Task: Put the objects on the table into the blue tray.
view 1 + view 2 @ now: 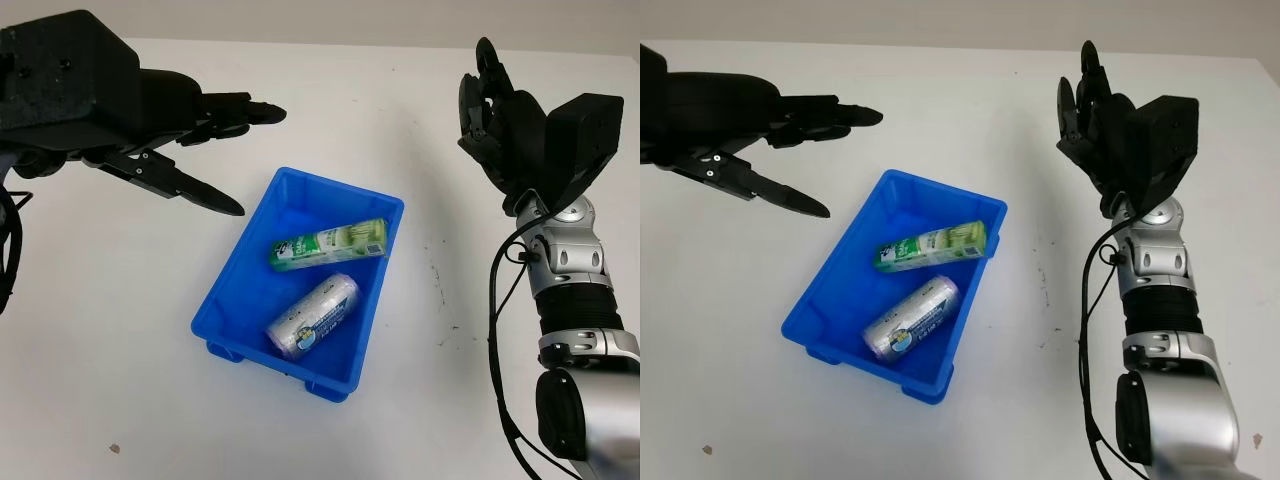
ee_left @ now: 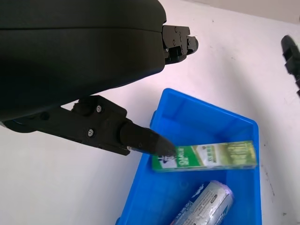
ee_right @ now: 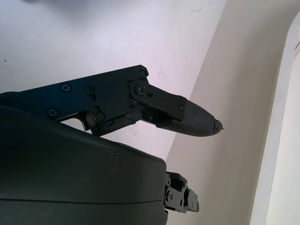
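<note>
A blue tray (image 1: 229, 283) sits mid-table. Inside it a green box (image 1: 328, 243) lies across the far half, and a silver roll with a printed label (image 1: 313, 316) lies in the near half. The left wrist view shows the same green box (image 2: 206, 156) and silver roll (image 2: 205, 206) in the tray (image 2: 206, 117). My left hand (image 1: 235, 150) hovers open above the table to the left of the tray, holding nothing. My right hand (image 1: 487, 105) is raised at the right, well away from the tray, open and holding nothing.
The white table (image 1: 120, 330) spreads around the tray on all sides. Small dark specks mark it right of the tray (image 1: 437, 275). The table's far edge (image 1: 970, 45) runs along the top.
</note>
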`<control>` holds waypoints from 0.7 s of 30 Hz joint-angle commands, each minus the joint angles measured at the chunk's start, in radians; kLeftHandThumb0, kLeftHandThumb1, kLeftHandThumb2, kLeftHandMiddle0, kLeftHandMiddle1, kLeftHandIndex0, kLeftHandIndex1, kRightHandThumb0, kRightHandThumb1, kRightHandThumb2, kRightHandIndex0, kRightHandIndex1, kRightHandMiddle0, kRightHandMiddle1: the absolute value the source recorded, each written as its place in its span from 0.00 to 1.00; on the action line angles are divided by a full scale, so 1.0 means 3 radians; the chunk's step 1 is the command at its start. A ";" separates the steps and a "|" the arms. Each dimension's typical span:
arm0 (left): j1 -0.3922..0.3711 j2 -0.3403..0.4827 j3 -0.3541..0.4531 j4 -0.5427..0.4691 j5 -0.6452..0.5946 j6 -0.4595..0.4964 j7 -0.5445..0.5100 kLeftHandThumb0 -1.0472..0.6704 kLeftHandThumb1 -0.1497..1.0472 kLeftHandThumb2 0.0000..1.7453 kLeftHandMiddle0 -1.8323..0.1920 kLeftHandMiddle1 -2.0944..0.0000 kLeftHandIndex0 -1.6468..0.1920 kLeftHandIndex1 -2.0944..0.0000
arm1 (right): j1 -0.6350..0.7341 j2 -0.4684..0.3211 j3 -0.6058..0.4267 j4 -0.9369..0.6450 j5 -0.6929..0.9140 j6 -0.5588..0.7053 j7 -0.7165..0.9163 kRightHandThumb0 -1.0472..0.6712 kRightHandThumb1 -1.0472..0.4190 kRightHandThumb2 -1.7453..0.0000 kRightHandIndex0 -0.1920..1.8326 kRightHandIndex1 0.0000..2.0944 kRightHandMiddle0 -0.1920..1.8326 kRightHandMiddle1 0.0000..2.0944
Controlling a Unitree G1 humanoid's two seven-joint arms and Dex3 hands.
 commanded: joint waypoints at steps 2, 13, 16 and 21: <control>-0.0059 -0.0093 0.0110 0.0011 0.0027 0.0133 0.0207 0.61 1.00 0.29 0.96 0.97 0.92 0.96 | 0.0026 0.0011 -0.0016 -0.0080 0.0022 0.0025 -0.0018 0.26 0.00 0.59 0.00 0.00 0.00 0.00; -0.0073 -0.0691 0.0604 0.0454 -0.0080 0.0356 0.1226 0.27 1.00 0.26 0.86 0.95 0.85 0.95 | 0.0010 0.0009 -0.0002 -0.0075 0.0031 0.0066 0.0007 0.24 0.00 0.59 0.00 0.00 0.00 0.00; -0.0017 -0.0831 0.0853 0.0697 -0.0202 0.0337 0.1482 0.19 1.00 0.29 0.91 0.98 0.91 0.97 | 0.0005 0.0019 0.0003 -0.0089 0.0039 0.0092 0.0016 0.22 0.00 0.58 0.00 0.00 0.00 0.00; 0.0186 -0.1130 0.1250 0.1143 -0.0422 -0.0088 0.1892 0.17 1.00 0.35 0.99 1.00 0.99 1.00 | 0.0005 0.0043 0.0004 -0.0139 0.0046 0.0158 -0.0004 0.21 0.00 0.54 0.00 0.00 0.00 0.00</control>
